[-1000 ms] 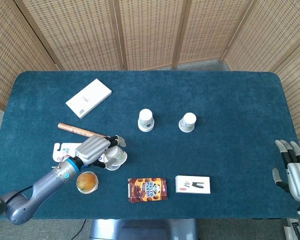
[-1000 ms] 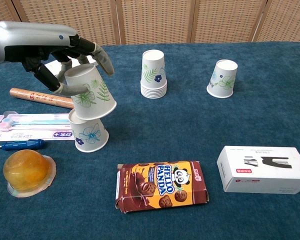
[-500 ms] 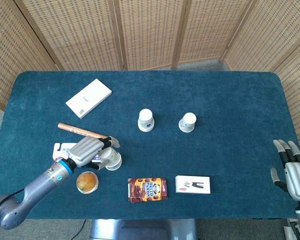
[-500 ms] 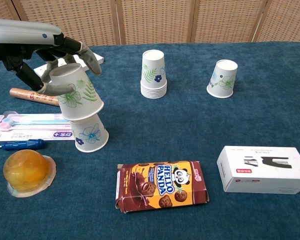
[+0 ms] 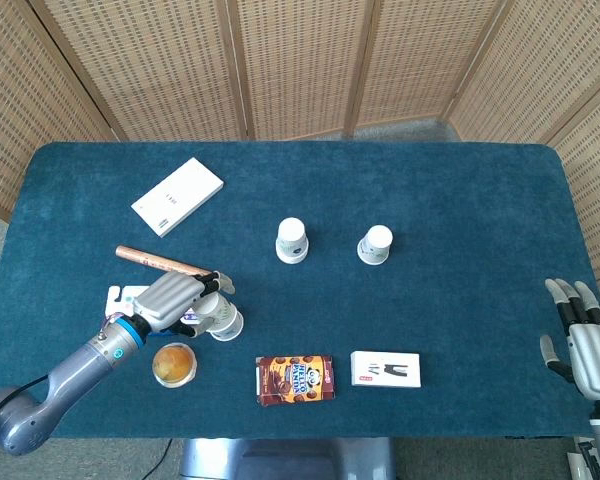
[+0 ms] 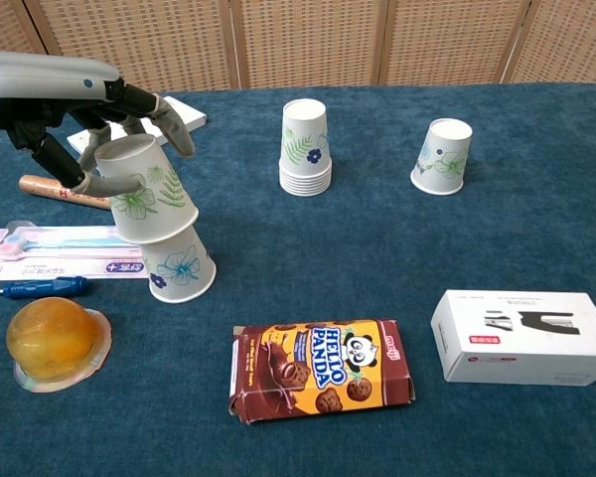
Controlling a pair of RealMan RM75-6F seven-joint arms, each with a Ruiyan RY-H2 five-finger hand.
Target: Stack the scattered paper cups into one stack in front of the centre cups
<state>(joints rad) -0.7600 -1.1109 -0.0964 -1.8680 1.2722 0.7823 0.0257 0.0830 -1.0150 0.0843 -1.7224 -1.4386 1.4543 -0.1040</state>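
the held cup [image 6: 144, 191], upside down and tilted, sits partly over a second cup [image 6: 180, 268] near the table's left front edge; the left hand [image 6: 104, 124] grips it, fingers curled round its base. the right hand [image 5: 580, 340] hangs open off the right edge, holding nothing. because it sits askew, pressing down could jam it or tip the lower cup. the centre cups [image 6: 306, 149] stand mid-table on blue cloth [image 5: 460, 200]; wicker screens [image 5: 300, 60] behind.

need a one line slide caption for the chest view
Left hand holds an upside-down paper cup tilted over another upside-down cup, left of the centre stack.
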